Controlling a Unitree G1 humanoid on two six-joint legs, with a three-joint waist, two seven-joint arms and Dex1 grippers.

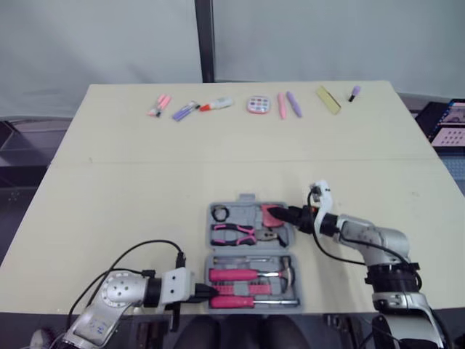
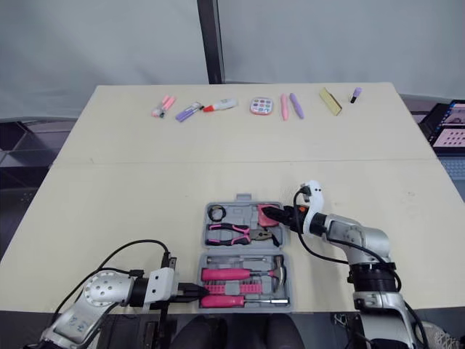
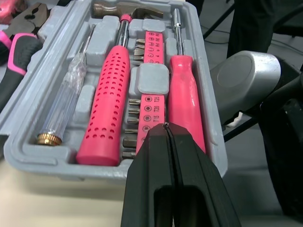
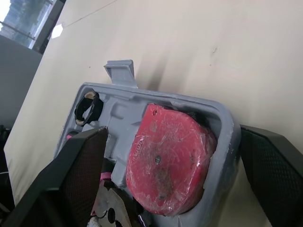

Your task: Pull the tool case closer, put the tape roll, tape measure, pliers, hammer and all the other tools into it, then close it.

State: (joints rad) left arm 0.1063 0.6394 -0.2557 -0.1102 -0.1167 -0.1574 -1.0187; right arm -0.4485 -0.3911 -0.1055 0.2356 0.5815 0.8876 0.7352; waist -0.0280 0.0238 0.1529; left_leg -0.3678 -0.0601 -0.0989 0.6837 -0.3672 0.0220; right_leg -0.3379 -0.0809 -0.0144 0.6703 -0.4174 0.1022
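Note:
The grey tool case (image 1: 246, 198) lies open near the table's front edge. Its far half holds a black tape roll (image 1: 220, 213), pink-handled pliers (image 1: 232, 234) and a red tape measure (image 4: 165, 161). The near half holds a pink-handled hammer (image 3: 106, 104), a pink screwdriver (image 3: 184, 99) and a strip of bits. My right gripper (image 1: 287, 216) is open at the case's right end, one finger inside beside the tape measure, the other outside the case wall. My left gripper (image 3: 166, 127) is shut with nothing in it, its tip at the near half's left end.
Along the table's far edge lie pink markers (image 1: 158, 106), a purple marker (image 1: 184, 110), a red-capped white tube (image 1: 216, 105), a round pink item (image 1: 257, 105), two pens (image 1: 288, 104), a yellow block (image 1: 328, 99) and a small purple item (image 1: 354, 93).

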